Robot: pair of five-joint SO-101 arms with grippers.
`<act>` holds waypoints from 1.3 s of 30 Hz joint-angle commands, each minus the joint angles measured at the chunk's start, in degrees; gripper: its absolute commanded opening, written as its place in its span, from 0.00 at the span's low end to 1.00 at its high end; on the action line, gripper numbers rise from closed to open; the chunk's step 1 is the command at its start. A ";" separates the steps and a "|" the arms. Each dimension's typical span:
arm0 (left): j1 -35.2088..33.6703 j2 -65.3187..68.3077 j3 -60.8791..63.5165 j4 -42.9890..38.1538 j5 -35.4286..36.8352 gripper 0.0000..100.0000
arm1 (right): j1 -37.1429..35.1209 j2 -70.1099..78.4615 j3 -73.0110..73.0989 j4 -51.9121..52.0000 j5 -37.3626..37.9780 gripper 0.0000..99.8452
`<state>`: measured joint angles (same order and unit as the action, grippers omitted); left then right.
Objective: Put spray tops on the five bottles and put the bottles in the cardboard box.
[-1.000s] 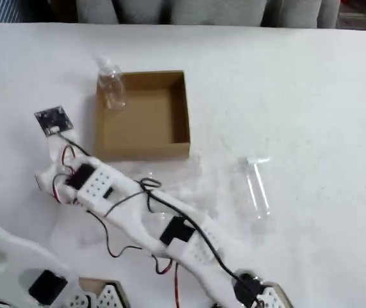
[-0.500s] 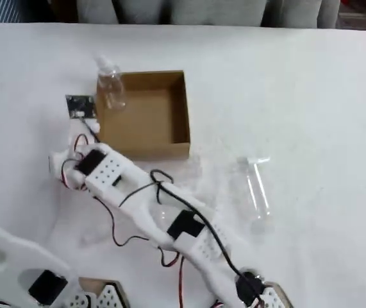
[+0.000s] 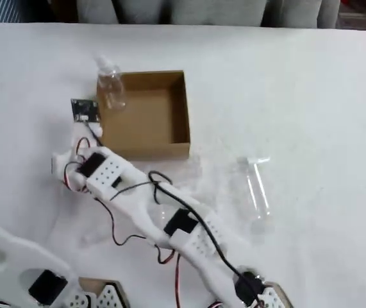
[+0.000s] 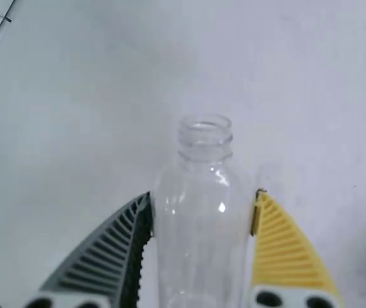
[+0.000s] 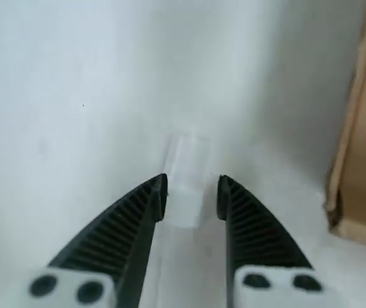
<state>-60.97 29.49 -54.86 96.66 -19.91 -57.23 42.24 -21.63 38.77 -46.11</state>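
On my feed, right arm: white perforated links, black servos, red/black wiring; left arm at 7 o'clock, same white. The left gripper has grey and yellow ribbed fingers; right gripper black ribbed pair.

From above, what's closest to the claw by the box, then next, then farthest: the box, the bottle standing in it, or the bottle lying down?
From the right claw:
1. Box: its left wall is right beside the claw.
2. Standing bottle: in the box's far left corner.
3. Lying bottle: far off to the right.
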 commanded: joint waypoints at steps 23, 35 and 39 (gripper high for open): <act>1.45 5.85 -3.87 -2.20 0.35 0.02 | -6.73 3.21 -9.58 6.90 8.26 0.16; 2.15 5.85 -3.87 -2.02 0.35 0.02 | -7.16 2.77 -9.58 8.04 6.51 0.17; 2.15 5.85 -3.87 -1.85 0.35 0.02 | -5.93 4.53 -9.58 6.81 5.80 0.15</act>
<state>-59.82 36.79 -55.56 96.66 -19.91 -63.12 47.08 -29.63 46.68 -39.43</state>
